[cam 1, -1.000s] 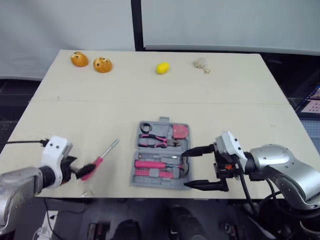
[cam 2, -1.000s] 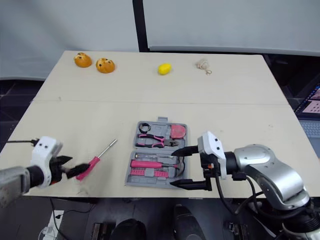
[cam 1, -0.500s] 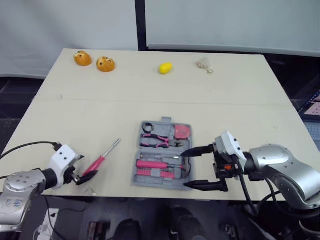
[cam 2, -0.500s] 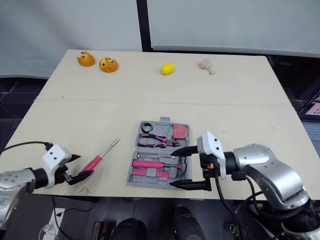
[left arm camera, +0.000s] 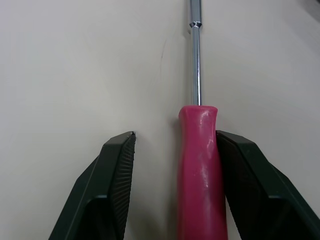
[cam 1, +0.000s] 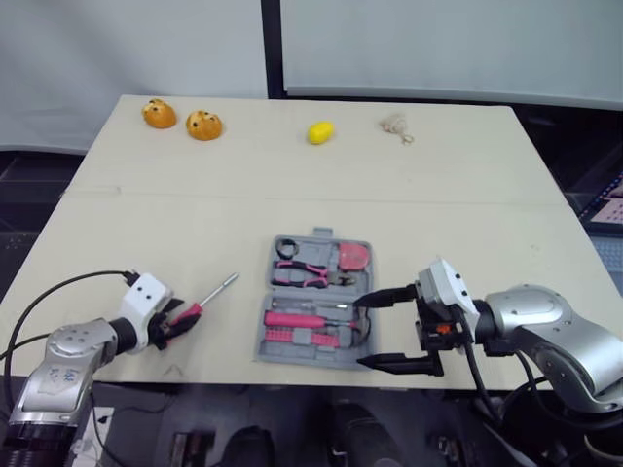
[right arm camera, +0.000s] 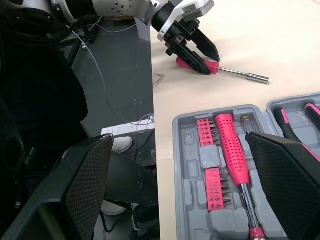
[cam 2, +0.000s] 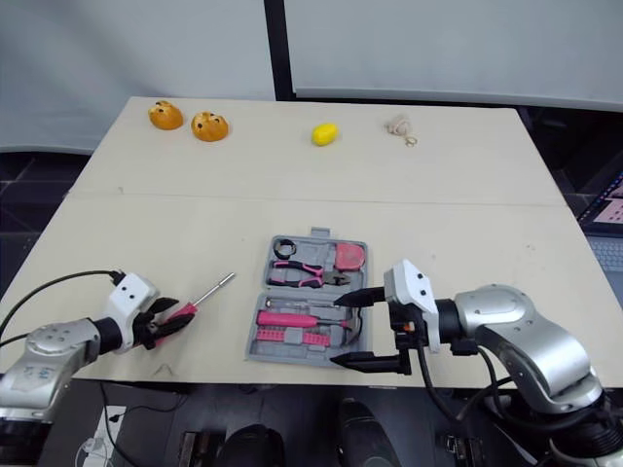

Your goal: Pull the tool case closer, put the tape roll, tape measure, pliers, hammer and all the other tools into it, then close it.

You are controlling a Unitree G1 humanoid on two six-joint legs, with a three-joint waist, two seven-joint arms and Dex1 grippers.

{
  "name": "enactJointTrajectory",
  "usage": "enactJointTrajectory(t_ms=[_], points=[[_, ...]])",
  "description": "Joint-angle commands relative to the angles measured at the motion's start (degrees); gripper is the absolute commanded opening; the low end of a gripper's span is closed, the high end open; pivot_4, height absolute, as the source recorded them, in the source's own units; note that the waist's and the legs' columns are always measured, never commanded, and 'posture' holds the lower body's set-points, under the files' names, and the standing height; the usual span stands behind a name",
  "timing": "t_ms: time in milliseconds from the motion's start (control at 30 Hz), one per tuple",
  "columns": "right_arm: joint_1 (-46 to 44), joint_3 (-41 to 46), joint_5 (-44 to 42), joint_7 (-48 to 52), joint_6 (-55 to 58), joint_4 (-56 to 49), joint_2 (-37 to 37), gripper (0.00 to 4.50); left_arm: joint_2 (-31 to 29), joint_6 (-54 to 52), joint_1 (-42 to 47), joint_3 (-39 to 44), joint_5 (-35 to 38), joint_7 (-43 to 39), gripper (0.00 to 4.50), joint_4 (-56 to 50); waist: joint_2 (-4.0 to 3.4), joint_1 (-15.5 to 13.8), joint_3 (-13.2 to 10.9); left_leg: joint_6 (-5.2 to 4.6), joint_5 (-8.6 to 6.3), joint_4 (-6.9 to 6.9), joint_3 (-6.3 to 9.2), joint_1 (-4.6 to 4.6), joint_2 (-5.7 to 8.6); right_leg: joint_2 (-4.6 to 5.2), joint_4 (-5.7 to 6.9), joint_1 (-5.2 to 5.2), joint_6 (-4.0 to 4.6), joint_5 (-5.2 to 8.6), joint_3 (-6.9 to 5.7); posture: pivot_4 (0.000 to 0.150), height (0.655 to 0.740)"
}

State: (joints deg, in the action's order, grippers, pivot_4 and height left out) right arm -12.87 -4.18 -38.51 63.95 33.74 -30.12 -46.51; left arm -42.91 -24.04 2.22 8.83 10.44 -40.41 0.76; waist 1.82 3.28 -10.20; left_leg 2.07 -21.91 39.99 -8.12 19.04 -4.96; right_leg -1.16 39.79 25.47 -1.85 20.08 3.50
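The screwdriver with pink plastic handle and thin steel shaft (left arm camera: pixel 200 165), probably light, stiff and smooth, lies on the beige table (cam 1: pixel 292 185) left of the grey plastic tool case (cam 1: pixel 319 234), between the spread fingers of the left gripper (left arm camera: pixel 175 136), best pinched mid-handle; the right gripper (cam 1: pixel 360 332) is spread too.

Screwdriver (left arm camera: pixel 199 165) of glossy pink plastic and bright smooth metal; matt table (left arm camera: pixel 75 60); grey matt-plastic tool case (right arm camera: pixel 182 150)

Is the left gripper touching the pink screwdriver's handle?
Touching. Left wrist view: the pink screwdriver's handle lies against one finger of the left gripper; a gap separates it from the other.
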Motion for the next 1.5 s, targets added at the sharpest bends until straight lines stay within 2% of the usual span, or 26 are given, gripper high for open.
enactJointTrajectory(t_ms=[33, 67, 133, 167, 367, 500, 600, 667, 800, 1033, 1133, 1300, 1500], points=[[0.29, 1.6, -0.67, -0.36, -0.82, -2.18, -0.09, 4.5, 0.03, 2.07, 0.5, -1.31, -1.75, 0.18, 2.1, 0.87, 0.0, -0.02, 0.0, 0.0, 0.0, 0.01, 0.0, 0.0, 0.0, 0.0, 0.0, 0.0, 0.0, 0.0, 0.0, 0.15, 0.74], [0.37, 1.64, -0.64, -0.42, -0.85, -2.2, -0.07, 4.5, 0.18, 2.28, 0.24, -1.52, -1.45, -0.32, 1.76, 0.28, 0.0, -0.04, 0.0, 0.0, 0.0, 0.01, 0.0, 0.0, 0.0, 0.0, 0.0, 0.0, 0.0, 0.0, 0.01, 0.15, 0.74], [0.58, 1.71, -0.6, -0.52, -0.93, -2.27, -0.04, 4.5, 0.3, 2.36, -0.21, -1.75, -0.97, -1.06, 0.78, -0.77, 0.0, -0.04, 0.0, 0.0, 0.0, 0.0, 0.0, 0.0, 0.0, 0.0, 0.0, 0.0, 0.0, 0.0, 0.0, 0.15, 0.74], [0.73, 1.74, -0.58, -0.55, -0.99, -2.31, -0.05, 4.5, 0.31, 2.33, -0.34, -1.74, -0.86, -1.22, 0.59, -1.18, 0.0, -0.04, 0.0, 0.0, 0.0, 0.0, 0.0, 0.0, 0.0, 0.0, 0.0, 0.0, 0.0, 0.0, 0.0, 0.15, 0.74], [1.79, 3.0, -1.04, -0.47, -0.67, -2.88, -1.1, 4.5, -4.11, -0.35, -0.36, 1.41, 1.6, -4.91, 0.61, -8.33, 0.01, -0.03, 0.0, 0.0, 0.0, 0.0, 0.0, 0.02, -0.01, 0.0, -0.01, 0.0, 0.0, 0.0, 0.0, 0.15, 0.74], [3.17, 5.22, -2.13, 0.72, 0.32, -3.68, -3.71, 4.5, -12.77, -5.55, 1.81, 3.88, 5.41, -11.79, 0.61, -17.66, 0.02, 0.0, 0.0, 0.0, 0.0, -0.01, 0.02, 0.03, -0.03, 0.0, -0.02, 0.01, 0.0, 0.0, -0.02, 0.15, 0.74], [4.27, 6.52, -2.96, 1.69, 0.73, -3.91, -5.84, 4.5, -18.36, -10.54, 3.93, 2.03, 8.81, -16.61, 0.61, -23.57, 0.02, -0.02, 0.0, 0.0, 0.0, -0.01, 0.01, 0.03, -0.01, 0.0, -0.04, -0.01, 0.0, 0.0, -0.01, 0.15, 0.74], [5.35, 7.35, -2.53, 2.5, 0.71, -3.56, -7.62, 4.5, -19.93, -14.27, 8.21, -3.03, 9.91, -18.1, 0.61, -27.37, 0.01, -0.11, 0.0, 0.0, 0.0, -0.03, 0.0, 0.02, 0.01, 0.0, -0.06, -0.01, 0.0, 0.0, 0.0, 0.15, 0.74], [8.05, 10.04, -1.84, 3.74, 0.57, -2.67, -11.1, 4.5, -18.21, -21.5, 17.4, -15.34, 7.63, -17.32, 0.61, -31.69, 0.0, -0.25, -0.01, 0.0, 0.0, -0.01, 0.0, 0.05, 0.07, 0.0, -0.09, -0.02, -0.03, -0.01, 0.03, 0.15, 0.74], [16.48, 16.1, 3.14, 6.61, -3.29, 0.2, -15.95, 4.5, -8.97, -29.09, 28.05, -33.68, 2.57, -14.38, 0.61, -32.8, 0.02, -0.08, -0.01, 0.0, 0.01, 0.0, 0.02, 0.04, 0.09, -0.12, -0.05, -0.02, -0.04, -0.02, 0.14, 0.15, 0.74], [18.42, 17.93, 3.43, 6.37, -3.47, 0.64, -15.87, 4.5, -6.52, -30.35, 29.65, -38.13, 1.23, -13.97, 0.61, -32.96, 0.02, -0.08, -0.01, 0.01, 0.01, 0.0, 0.02, 0.0, 0.09, -0.19, -0.01, -0.02, -0.04, -0.02, 0.23, 0.15, 0.74], [20.28, 19.23, 2.72, 5.47, -2.45, -0.82, -15.03, 4.5, -2.65, -27.76, 33.37, -47.18, -5.72, -12.87, 0.61, -27.56, 0.02, -0.42, 0.0, 0.0, 0.02, 0.07, 0.05, 0.01, 0.1, -0.18, 0.01, -0.03, -0.08, -0.04, 0.25, 0.15, 0.74], [21.31, 19.89, 2.22, 4.84, -1.9, -1.65, -14.54, 4.5, -1.44, -27.32, 34.68, -50.36, -8.1, -14.76, 0.61, -26.77, 0.02, -0.42, 0.0, 0.0, 0.02, 0.07, 0.05, 0.0, 0.09, -0.19, 0.03, -0.03, -0.08, -0.04, 0.26, 0.15, 0.74]])
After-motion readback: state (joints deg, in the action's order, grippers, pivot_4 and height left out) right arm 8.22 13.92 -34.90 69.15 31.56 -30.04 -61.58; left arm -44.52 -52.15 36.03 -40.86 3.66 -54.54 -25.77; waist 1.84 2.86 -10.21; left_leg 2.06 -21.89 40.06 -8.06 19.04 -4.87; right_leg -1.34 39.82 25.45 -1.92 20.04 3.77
